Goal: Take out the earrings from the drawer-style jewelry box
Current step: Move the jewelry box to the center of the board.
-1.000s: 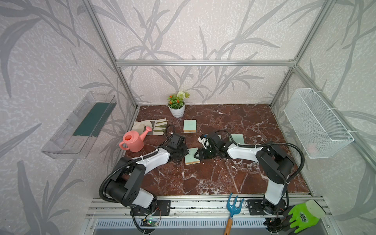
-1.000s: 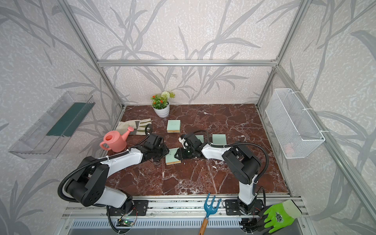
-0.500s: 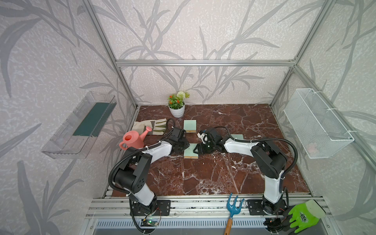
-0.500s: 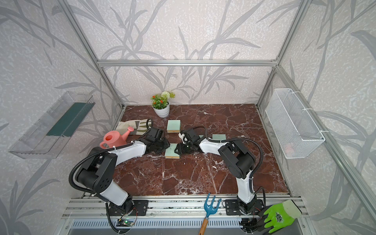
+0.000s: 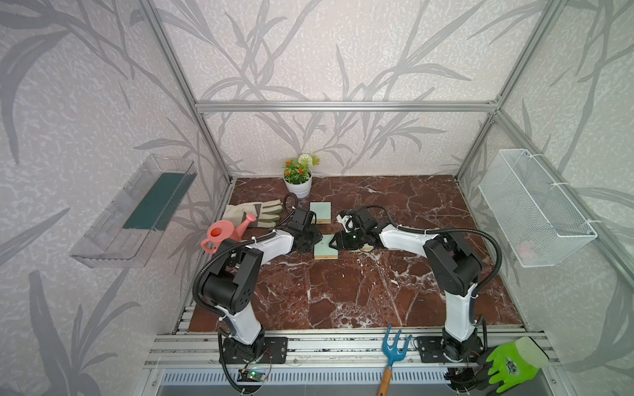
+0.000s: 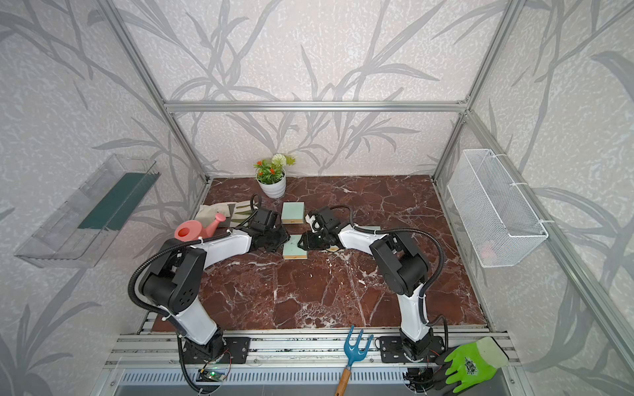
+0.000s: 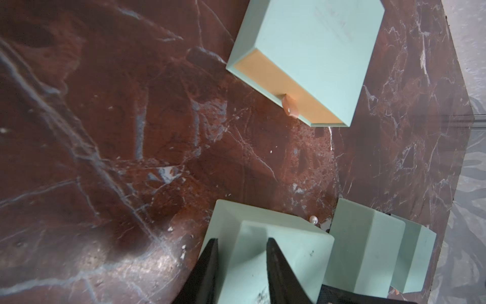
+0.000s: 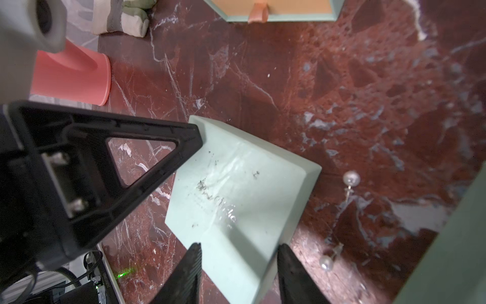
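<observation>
Left hand: my left gripper is clamped on the mint-green box. In the right wrist view one of its black fingers lies over the box's corner.
Right hand: my right gripper grips the same box from the opposite end, with a finger against each side.
Box position: in both top views it sits mid-table between my two arms. I cannot tell whether it lies flat or is tipped up.
Earrings: the earrings are two pale pearl studs with thin posts. They lie out on the marble tabletop, just beside the held box and apart from it. In the left wrist view one of them shows in the gap between that box and a third box.
Second box: a closed box with a tan drawer front and a pink pull tab lies farther back, well clear of both grippers.
Left side: a pink watering can stands near my left arm, with a work glove lying behind it.
</observation>
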`<state>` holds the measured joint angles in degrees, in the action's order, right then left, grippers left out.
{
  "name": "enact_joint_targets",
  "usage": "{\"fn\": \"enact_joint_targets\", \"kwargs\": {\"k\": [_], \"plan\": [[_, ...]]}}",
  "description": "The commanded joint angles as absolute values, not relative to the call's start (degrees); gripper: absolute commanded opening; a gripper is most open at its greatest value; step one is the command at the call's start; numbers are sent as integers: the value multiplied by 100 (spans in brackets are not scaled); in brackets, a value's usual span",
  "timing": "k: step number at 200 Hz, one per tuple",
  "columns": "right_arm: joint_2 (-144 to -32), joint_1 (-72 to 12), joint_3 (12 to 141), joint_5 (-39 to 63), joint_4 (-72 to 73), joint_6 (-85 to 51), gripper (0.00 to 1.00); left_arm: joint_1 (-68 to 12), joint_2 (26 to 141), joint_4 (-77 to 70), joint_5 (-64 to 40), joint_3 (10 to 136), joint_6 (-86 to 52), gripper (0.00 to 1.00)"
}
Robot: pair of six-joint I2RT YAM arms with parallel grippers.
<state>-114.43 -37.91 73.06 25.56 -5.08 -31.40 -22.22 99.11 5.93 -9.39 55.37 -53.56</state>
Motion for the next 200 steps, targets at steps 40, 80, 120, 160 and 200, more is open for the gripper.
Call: {"fn": "enact_joint_targets", "kwargs": {"k": [40,80,120,160,200], "plan": [[-11483,-3731,7532,2466,-738,-3054,49,-2067,9954,768,-995,5774,-5269,32],[-11297,-3709,7570,2357,-817,-3043,56,-1870,9770,886,-995,5682,-5236,32],[-10856,-3661,7578,2135,-1019,-2953,61,-1665,9177,1141,-1211,5668,-5059,32],[-10583,-3582,7600,1750,-698,-3015,80,-1371,8667,1940,-1089,6176,-4454,59],[-11416,-3398,8545,1863,-658,-3026,90,-1100,9176,1900,-1167,6794,-3974,99]]}}
